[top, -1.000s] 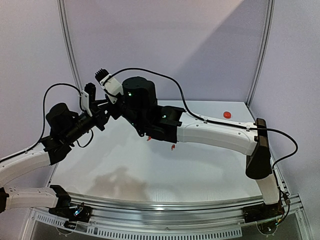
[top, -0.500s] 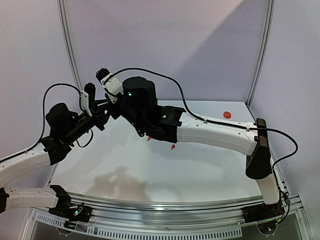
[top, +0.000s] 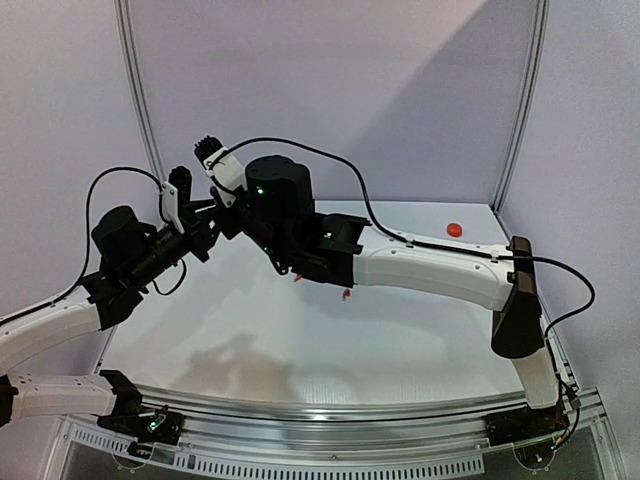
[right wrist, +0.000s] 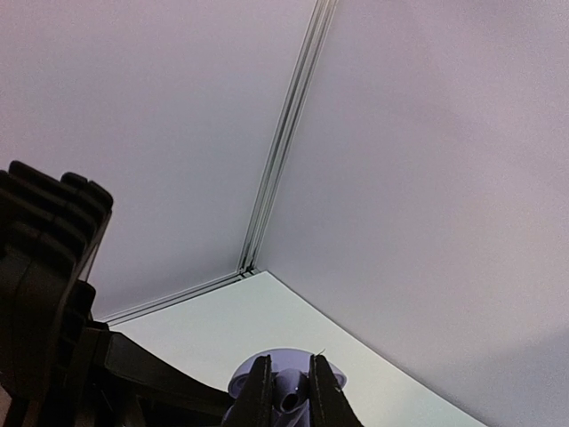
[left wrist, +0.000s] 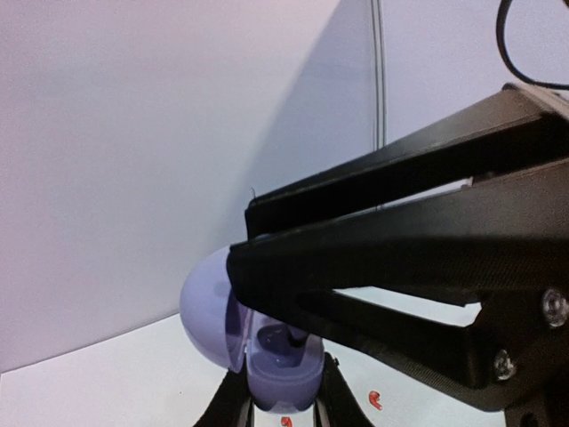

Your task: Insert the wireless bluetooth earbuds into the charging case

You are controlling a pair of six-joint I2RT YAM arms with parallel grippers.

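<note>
Top external: almost nothing differs from a second ago; right gripper (top: 209, 150) sits barely further right. Open lilac charging case (left wrist: 206, 307) stays aloft, clamped in left gripper (left wrist: 283, 402). Right jaws near-closed, tips inside case; pinched earbud not discernible. On table (top: 400, 340) lies red earbud (top: 345, 294).

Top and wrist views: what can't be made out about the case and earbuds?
- Case: top view, hidden behind the right arm.
- Earbud in right gripper: right wrist view, covered by fingers, cut by bottom edge.
- Case's inside: left wrist view, blocked by right gripper's fingers.
- Red earbuds: top view, too small.
</note>
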